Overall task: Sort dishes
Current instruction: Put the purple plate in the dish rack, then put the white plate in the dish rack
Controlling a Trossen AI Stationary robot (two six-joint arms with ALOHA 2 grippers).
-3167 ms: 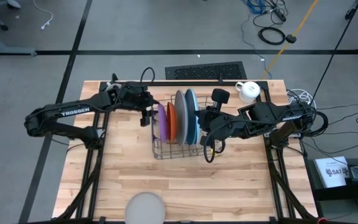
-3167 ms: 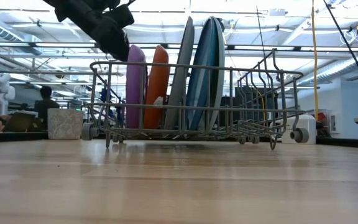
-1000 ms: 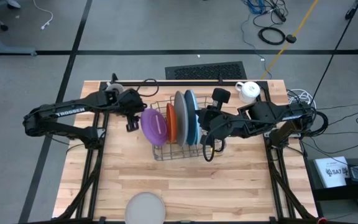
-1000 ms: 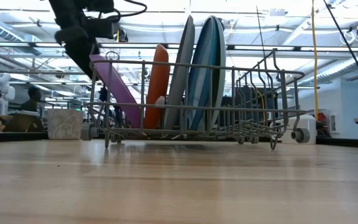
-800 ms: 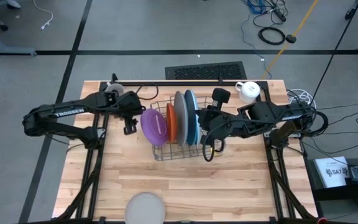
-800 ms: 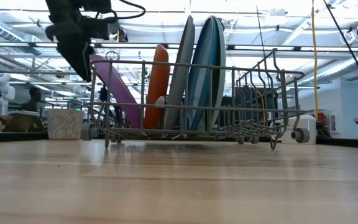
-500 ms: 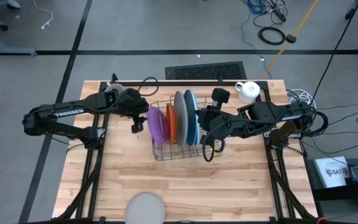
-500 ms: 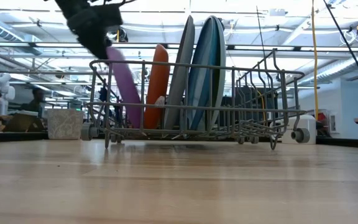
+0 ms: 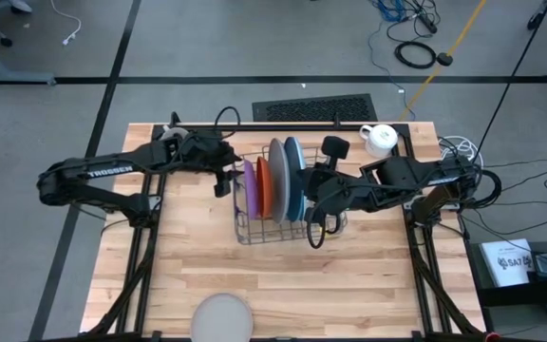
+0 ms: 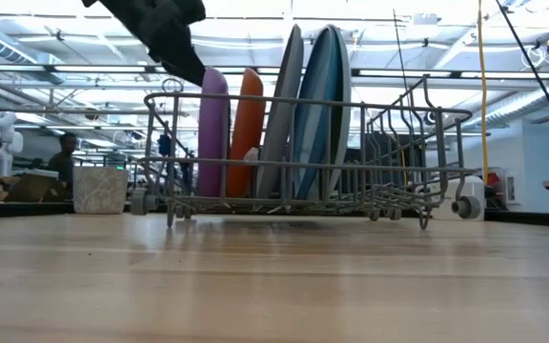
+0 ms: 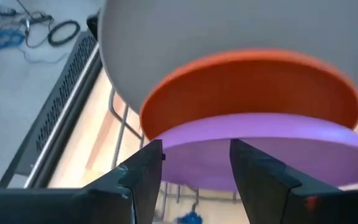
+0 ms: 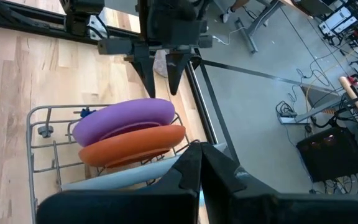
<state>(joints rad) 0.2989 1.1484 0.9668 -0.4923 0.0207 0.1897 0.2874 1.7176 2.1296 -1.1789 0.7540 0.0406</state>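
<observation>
Purple plate [image 9: 248,188] stands upright on edge in the wire rack [image 9: 254,234], faces toward the arms, beside the orange plate [image 9: 263,186]. Left gripper [image 9: 224,179], fingers spread, hovers just beside its rim; right gripper [image 9: 317,224] pressed shut at the rack's other end.

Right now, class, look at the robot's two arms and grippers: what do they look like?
Both arms are dark, jointed and slim. The left arm carries white TROSSEN lettering, and a black cable loops near its wrist. The left gripper has two flat, dark, wedge-shaped fingers. The right arm is equally dark, with a black cable loop hanging by the right gripper.
</observation>
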